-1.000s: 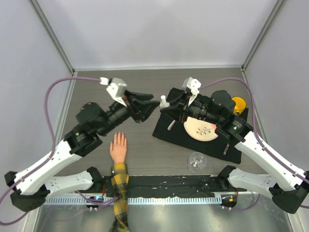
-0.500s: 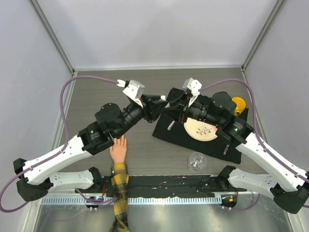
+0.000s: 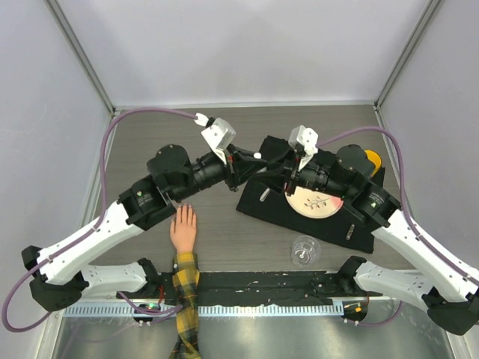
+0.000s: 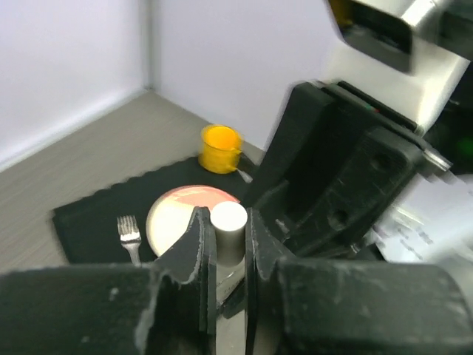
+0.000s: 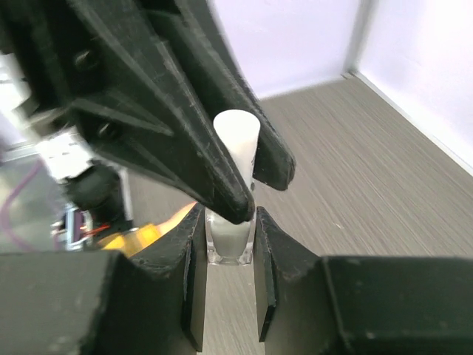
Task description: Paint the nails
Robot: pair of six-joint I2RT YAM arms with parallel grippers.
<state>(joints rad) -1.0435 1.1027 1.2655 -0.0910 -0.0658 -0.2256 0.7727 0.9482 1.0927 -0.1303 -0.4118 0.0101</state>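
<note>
The fake hand [image 3: 183, 229] lies palm down at the near middle-left, with its yellow-and-black plaid sleeve [image 3: 186, 293] towards me. Its nails [image 3: 184, 209] are tiny and pale at the fingertips. My right gripper [image 3: 268, 167] is shut on the clear body of a nail polish bottle [image 5: 230, 238] and holds it above the table. My left gripper [image 3: 250, 160] is shut on the bottle's white cap [image 4: 228, 222], with a finger on each side. The cap also shows in the right wrist view [image 5: 238, 139] between the left gripper's black fingers [image 5: 185, 140]. Both grippers meet far beyond the hand.
A black mat [image 3: 299, 217] at the right holds a pale plate [image 3: 314, 200], a fork [image 3: 264, 194], a yellow cup [image 3: 369, 159] and another utensil [image 3: 350, 230]. A clear glass [image 3: 304, 249] stands at the mat's near edge. Walls enclose the table.
My left arm has swung right from open and apart to the bottle, and its fingers have closed on the white cap. The right arm has shifted slightly with the bottle.
</note>
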